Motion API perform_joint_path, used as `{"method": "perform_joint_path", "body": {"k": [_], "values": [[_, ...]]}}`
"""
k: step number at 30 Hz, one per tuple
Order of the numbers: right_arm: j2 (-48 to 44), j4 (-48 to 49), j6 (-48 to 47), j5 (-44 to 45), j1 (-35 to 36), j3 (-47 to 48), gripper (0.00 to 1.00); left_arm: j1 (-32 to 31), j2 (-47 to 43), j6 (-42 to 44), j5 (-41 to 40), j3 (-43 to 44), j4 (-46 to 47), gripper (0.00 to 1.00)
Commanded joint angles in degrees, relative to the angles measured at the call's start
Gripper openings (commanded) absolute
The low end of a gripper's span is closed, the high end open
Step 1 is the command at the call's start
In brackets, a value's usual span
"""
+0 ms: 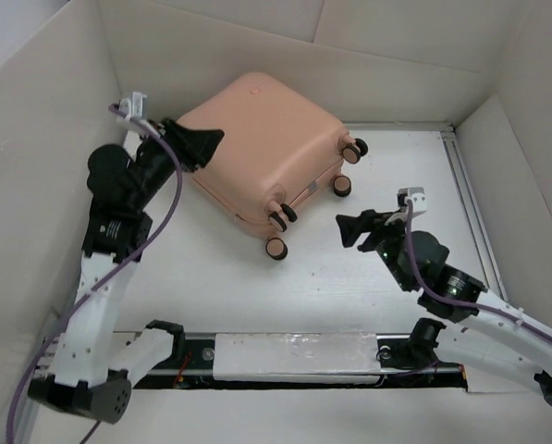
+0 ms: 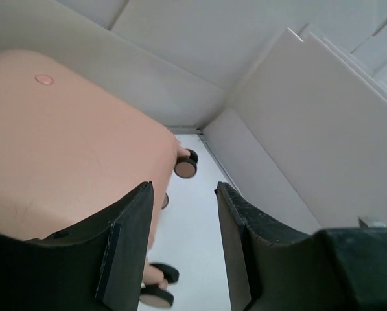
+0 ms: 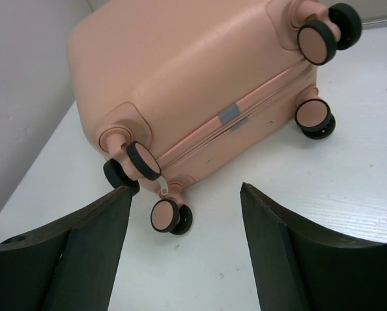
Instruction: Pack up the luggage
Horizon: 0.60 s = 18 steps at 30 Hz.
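1. Black fingers [image 2: 125, 246] of the left claw [image 2: 183, 194] stand spread, with nothing between them.
2. Seen from the left wrist, its left finger overlaps the edge of the luggage [image 2: 63, 149]; whether it touches the shell cannot be told.
3. From above, the left claw [image 1: 206, 143] sits at the left corner of the luggage [image 1: 257, 139], at the end away from the wheels.
4. The right claw [image 3: 183, 194] is spread wide too and carries nothing.
5. It points at the wheeled end of the luggage [image 3: 193, 71] and stays clear of it, with bare table [image 3: 349, 194] between.
6. From above, the right claw [image 1: 342, 229] hangs over the table [image 1: 377, 287], to the right of the nearest wheels.
7. The peach-pink luggage is shut and lies flat on its broad side, in the far-left part of the table, turned at an angle.
8. Four pink-and-black caster wheels [image 3: 319, 39] stick out from its right-hand end; two sit low near the table and two ride higher.
9. A small grey tab [image 3: 231, 113] sits on the seam between the shell halves.
10. A small round disc [image 2: 44, 79] marks the upper face.
11. Pale board walls [image 1: 35, 185] enclose the table on the left, far and right sides.
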Motion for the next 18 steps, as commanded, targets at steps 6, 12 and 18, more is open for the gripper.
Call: {"method": "perform_joint_path", "body": {"k": [6, 12, 18], "values": [[-6.08, -2.07, 0.44, 3.09, -0.05, -3.06, 0.76, -12.57, 27.13, 17.78, -40.25, 40.21, -21.22, 0.47], [-5.45, -0.93, 0.44, 2.56, -0.05, -4.46, 0.77, -40.55, 31.20, 11.73, -60.23, 40.43, -16.91, 0.45], [-13.96, -0.92, 0.35, 5.02, -0.58, -8.60, 0.71, -72.39, 7.04, 1.43, -87.92, -12.11, -0.62, 0.49]]}}
